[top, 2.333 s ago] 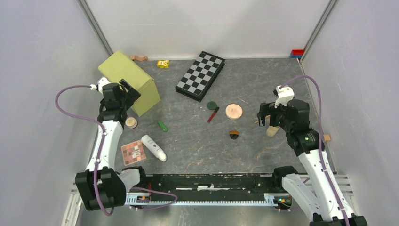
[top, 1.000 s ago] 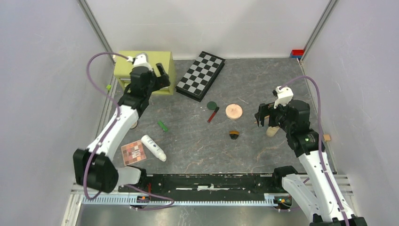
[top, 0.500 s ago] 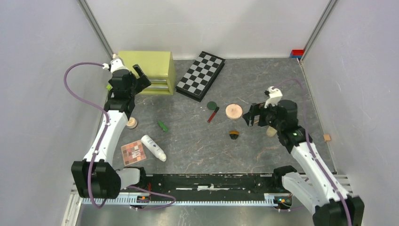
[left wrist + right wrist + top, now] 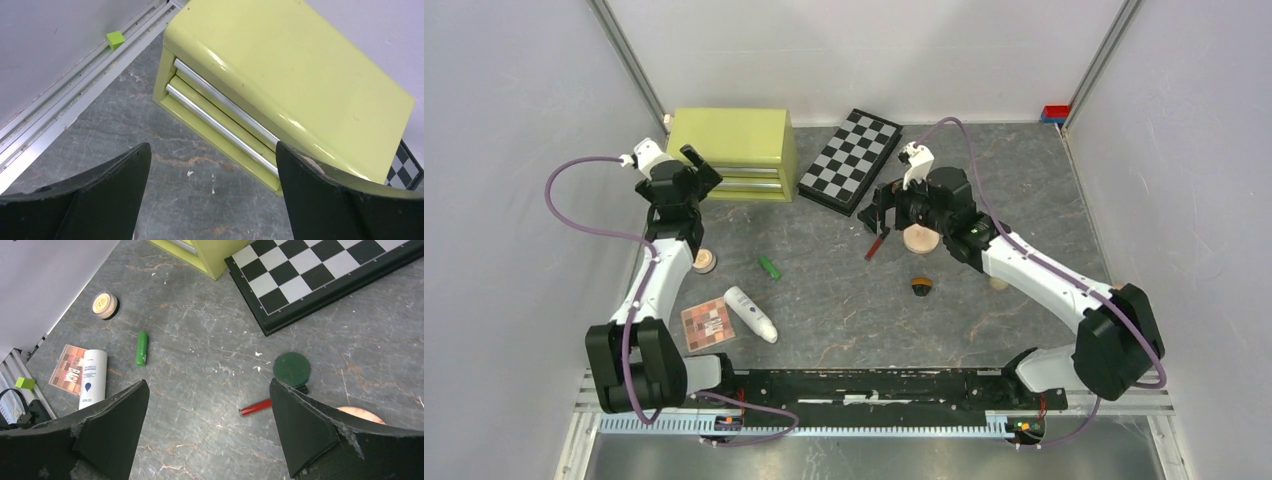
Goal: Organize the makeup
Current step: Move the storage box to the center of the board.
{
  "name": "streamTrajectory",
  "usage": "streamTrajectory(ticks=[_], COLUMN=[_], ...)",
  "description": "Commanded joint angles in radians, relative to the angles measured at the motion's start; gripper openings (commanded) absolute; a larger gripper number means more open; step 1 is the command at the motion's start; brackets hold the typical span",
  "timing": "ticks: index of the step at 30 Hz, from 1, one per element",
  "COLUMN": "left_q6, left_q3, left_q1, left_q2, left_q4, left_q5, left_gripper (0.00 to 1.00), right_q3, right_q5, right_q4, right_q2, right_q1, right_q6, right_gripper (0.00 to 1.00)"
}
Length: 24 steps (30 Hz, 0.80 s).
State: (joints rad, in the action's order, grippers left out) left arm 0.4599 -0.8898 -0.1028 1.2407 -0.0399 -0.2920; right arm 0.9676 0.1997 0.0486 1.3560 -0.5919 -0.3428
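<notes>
**A:** Which way is the red stick (image 4: 877, 243) pointing?

**B:** It is lying flat at mid-bench. Its long axis is running diagonally, near-left to far-right. The black end is pointing toward the dark green disc (image 4: 875, 222), which is lying just beside it.

**A:** And the other pieces?

**B:** The white tube (image 4: 750, 313) is lying flat near the left arm, running far-left to near-right. It is sitting just beside the square pink-brown palette (image 4: 708, 324). The tan jar (image 4: 704, 261) is standing upright farther back. The peach compact (image 4: 921, 240) is partly showing under the right arm.

**A:** Fingers?

**B:** The left fingers (image 4: 135, 160) are spread wide and holding nothing, facing the yellow-green drawer box (image 4: 280, 85). The right fingers (image 4: 132, 395) are also spread and empty, hanging above the stick and disc.

**A:** Surroundings?

**B:** The bench (image 4: 984, 180) is showing a grey, veined, stone-look top. The checkerboard (image 4: 851, 160) is lying toward the back, and pale walls are closing in three sides.
</notes>
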Motion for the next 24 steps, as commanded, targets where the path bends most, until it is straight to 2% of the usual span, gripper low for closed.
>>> streamTrajectory(ticks=[1, 7, 14, 24], left_q6=[0.026, 0.087, 0.134, 0.155], left_q3=[0.036, 0.086, 0.064, -0.028], left_q1=[-0.037, -0.139, -0.232, -0.296], left_q2=[0.039, 0.104, 0.22, 0.356], left_q4=[-0.258, -0.498, -0.646, -0.692], left_q5=[-0.024, 0.157, 0.286, 0.38], left_gripper=[1.0, 1.0, 1.0, 1.0], right_q3=[0.058, 0.113, 0.181, 0.322], right_q5=[-0.011, 0.0, 0.021, -0.009], right_q4=[0.043, 0.036, 0.023, -0.013], right_q2=[0.05, 0.126, 0.208, 0.329], right_q1=[-0.013, -0.013, -0.014, -0.013], right_q6=[0.009, 0.046, 0.071, 0.084], right_gripper=[0.97, 0.97, 0.97, 0.97])
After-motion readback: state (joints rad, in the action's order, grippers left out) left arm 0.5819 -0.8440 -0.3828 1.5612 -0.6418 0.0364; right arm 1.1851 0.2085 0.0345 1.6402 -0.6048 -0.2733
